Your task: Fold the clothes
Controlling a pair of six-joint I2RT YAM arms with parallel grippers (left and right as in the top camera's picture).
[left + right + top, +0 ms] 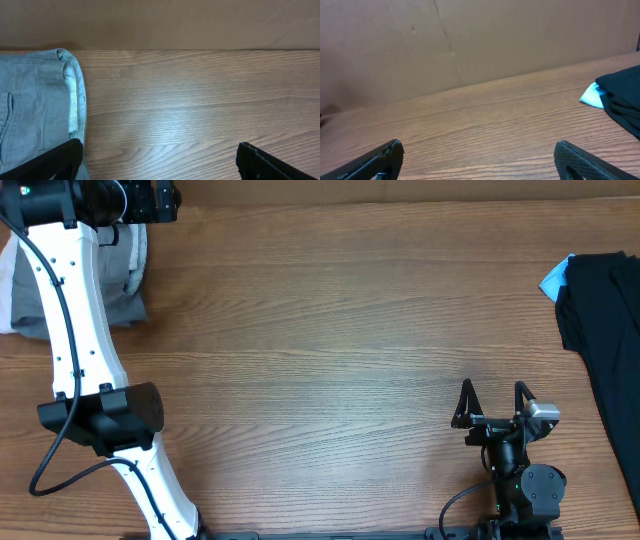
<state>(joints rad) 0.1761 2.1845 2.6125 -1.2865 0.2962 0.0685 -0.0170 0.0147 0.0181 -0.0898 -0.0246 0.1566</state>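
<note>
Left claw (159, 166): spread wide, holding nothing, one finger over the shorts' edge.
Right claw (493, 395): spread wide, empty, near the tabletop's (330, 330) front edge.
Grey shorts (35, 115): lying at the far left corner.
Black garment (610, 330): right edge, blue item (553, 278) touching it.

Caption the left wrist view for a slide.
Open left gripper over the wooden table, one finger at the waistband edge of the grey shorts.

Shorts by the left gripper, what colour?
Mid-grey shorts, clearest in the left wrist view.
</note>
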